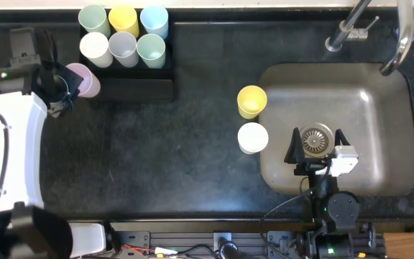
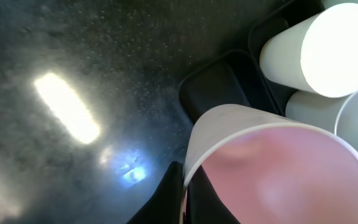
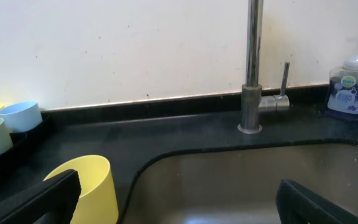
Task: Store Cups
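Note:
My left gripper is shut on the rim of a pink cup held just off the left end of the black tray. In the left wrist view the pink cup hangs tilted above an empty tray slot, next to a white cup. Several cups stand in the tray, among them white, yellow and blue. A yellow cup and a white cup stand on the counter by the sink. My right gripper stands open over the sink, with the yellow cup ahead.
The steel sink takes up the right side, with a faucet behind it and a soap bottle at the back right corner. Dark counter lies open between the tray and the sink.

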Action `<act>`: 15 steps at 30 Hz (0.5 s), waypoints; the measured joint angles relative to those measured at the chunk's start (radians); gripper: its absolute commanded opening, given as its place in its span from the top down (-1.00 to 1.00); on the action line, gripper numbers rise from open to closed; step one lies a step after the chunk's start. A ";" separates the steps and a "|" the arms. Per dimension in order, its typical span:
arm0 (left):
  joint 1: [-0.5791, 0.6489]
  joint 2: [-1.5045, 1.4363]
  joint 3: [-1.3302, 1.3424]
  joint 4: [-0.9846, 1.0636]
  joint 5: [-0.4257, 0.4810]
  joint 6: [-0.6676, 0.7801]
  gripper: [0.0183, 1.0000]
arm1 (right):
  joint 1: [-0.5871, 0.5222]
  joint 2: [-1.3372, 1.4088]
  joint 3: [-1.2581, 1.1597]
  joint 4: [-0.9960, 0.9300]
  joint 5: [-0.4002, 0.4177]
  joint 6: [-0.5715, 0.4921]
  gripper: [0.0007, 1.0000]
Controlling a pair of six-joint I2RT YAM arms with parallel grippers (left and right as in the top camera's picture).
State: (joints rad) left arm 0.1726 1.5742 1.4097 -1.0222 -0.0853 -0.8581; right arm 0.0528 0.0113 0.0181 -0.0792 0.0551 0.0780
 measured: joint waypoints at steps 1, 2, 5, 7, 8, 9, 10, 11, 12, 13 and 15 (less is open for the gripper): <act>0.000 0.020 0.009 0.002 0.005 0.000 0.96 | 0.000 0.000 0.000 0.000 0.000 0.000 -0.99; 0.000 0.047 0.022 0.000 0.011 0.000 0.96 | 0.000 0.000 0.000 0.000 0.000 0.000 -0.99; -0.001 0.127 0.078 -0.014 0.022 -0.001 0.96 | 0.000 0.000 0.000 0.000 0.000 0.000 -0.99; -0.001 0.177 0.131 -0.041 0.023 -0.001 0.96 | 0.000 0.000 0.000 0.000 0.000 0.000 -1.00; -0.001 0.197 0.157 -0.053 0.025 -0.001 0.96 | 0.000 0.000 0.000 0.000 0.000 0.000 -0.99; -0.001 0.211 0.176 -0.055 0.026 -0.001 0.96 | 0.000 0.000 0.000 0.000 0.000 0.000 -0.99; -0.001 0.222 0.192 -0.054 0.026 -0.001 0.96 | 0.000 0.000 0.000 0.000 0.000 0.000 -1.00; -0.001 0.229 0.203 -0.055 0.027 -0.001 0.96 | 0.000 0.000 0.000 0.000 0.000 0.000 -0.99; -0.001 0.232 0.206 -0.056 0.026 -0.001 0.96 | 0.000 0.000 0.000 0.000 0.000 0.000 -0.99; -0.001 0.236 0.209 -0.062 0.026 -0.001 0.96 | 0.000 0.000 0.000 0.000 0.000 0.000 -1.00; -0.001 0.244 0.209 -0.070 0.026 -0.001 0.96 | 0.000 0.000 0.000 0.000 0.000 0.000 -1.00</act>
State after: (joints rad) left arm 0.1719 1.8179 1.6188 -1.0924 -0.0589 -0.8589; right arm 0.0528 0.0113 0.0181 -0.0795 0.0551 0.0780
